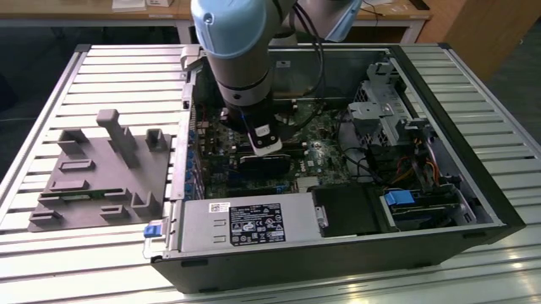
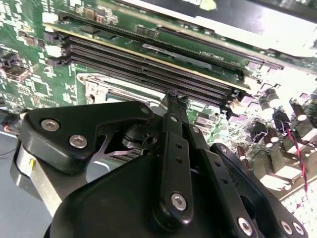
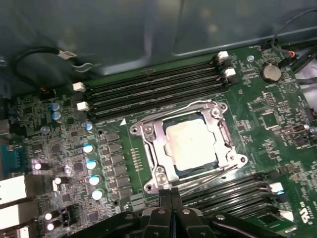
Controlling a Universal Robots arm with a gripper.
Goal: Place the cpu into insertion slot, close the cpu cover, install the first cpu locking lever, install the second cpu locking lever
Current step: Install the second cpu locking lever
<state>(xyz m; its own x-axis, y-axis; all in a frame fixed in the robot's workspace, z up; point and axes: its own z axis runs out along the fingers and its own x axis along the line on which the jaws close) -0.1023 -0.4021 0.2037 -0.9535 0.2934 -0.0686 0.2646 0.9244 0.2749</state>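
Observation:
In the first wrist view the cpu (image 3: pixel 190 144), a silvery square chip, lies flat in the insertion slot (image 3: pixel 157 174) on the green motherboard. The cpu cover (image 3: pixel 150 139), a silvery frame plate, lies down around the chip. Thin wire locking levers run along two opposite sides of the socket, one beside the far memory slots (image 3: pixel 195 103) and one on the gripper's side (image 3: pixel 213 174). My gripper (image 3: pixel 171 196) is shut, its black fingertips pressed together just short of the nearer lever, with nothing seen between them. The second wrist view has the shut gripper (image 2: pixel 173 98) hiding most of the socket.
In the exterior view the arm reaches down into an open computer case (image 1: pixel 473 209), the gripper (image 1: pixel 263 158) low over the board. Long black memory slots (image 3: pixel 153 89) flank the socket. A power supply (image 1: pixel 253 225) and drive cage (image 1: pixel 389 120) crowd the case. A grey fixture (image 1: pixel 101 171) sits outside, at the exterior view's left.

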